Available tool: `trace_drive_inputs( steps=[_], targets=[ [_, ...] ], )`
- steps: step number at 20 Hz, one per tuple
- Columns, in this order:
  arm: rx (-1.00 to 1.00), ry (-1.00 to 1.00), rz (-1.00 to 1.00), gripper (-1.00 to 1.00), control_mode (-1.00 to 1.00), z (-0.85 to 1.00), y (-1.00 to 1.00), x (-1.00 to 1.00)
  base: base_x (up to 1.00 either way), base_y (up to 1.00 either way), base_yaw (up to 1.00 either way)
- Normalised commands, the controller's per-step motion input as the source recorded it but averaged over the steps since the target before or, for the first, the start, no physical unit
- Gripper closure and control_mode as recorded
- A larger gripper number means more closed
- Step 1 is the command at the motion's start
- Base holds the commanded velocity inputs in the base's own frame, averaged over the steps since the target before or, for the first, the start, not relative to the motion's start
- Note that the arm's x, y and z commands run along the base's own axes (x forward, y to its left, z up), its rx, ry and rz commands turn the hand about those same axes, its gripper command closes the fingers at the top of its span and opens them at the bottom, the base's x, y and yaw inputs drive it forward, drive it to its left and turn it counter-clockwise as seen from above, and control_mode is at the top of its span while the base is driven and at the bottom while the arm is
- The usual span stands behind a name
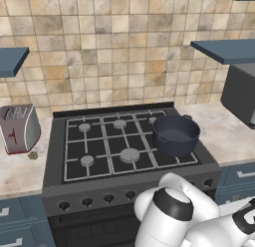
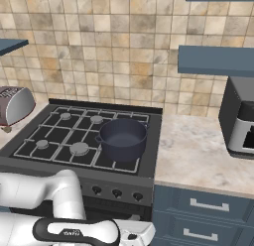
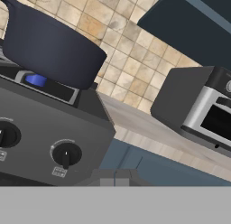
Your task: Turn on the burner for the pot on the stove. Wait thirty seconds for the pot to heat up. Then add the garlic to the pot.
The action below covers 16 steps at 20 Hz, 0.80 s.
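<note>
Already a blue flame point(image 3: 36, 79) glows under the pot point(image 3: 49, 44). The gripper, closed and seemingly empty, risks bumping the knob point(image 3: 66, 154), killing the heat.

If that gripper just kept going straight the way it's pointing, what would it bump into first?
Probably the stove's front panel, near the rightmost knob below the pot, where a blue flame shows; depth is hard to judge.

My views are evenly lit and flat, rendered, with no harsh glare. Soft shadow sits under the pot point(image 1: 176, 135) on the stove point(image 1: 119, 141). The wall tiles point(image 2: 114, 56) look slightly blurry. From my hand, the picture tilts; a blue glow point(image 3: 36, 80) shows beneath the pot.
</note>
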Motion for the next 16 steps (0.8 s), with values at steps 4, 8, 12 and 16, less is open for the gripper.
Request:
trace_drive_inputs(
  steps=[4, 8, 12, 16],
  targets=[
    [0.00, 0.00, 0.00, 1.00, -1.00, 0.00, 0.00, 0.00, 0.00, 0.00, 0.00],
    [0.00, 0.00, 0.00, 1.00, -1.00, 0.00, 0.00, 0.00, 0.00, 0.00, 0.00],
    [0.00, 0.00, 0.00, 1.00, -1.00, 0.00, 0.00, 0.00, 0.00, 0.00, 0.00],
    [0.00, 0.00, 0.00, 1.00, -1.00, 0.00, 0.00, 0.00, 0.00, 0.00, 0.00]
  ],
)
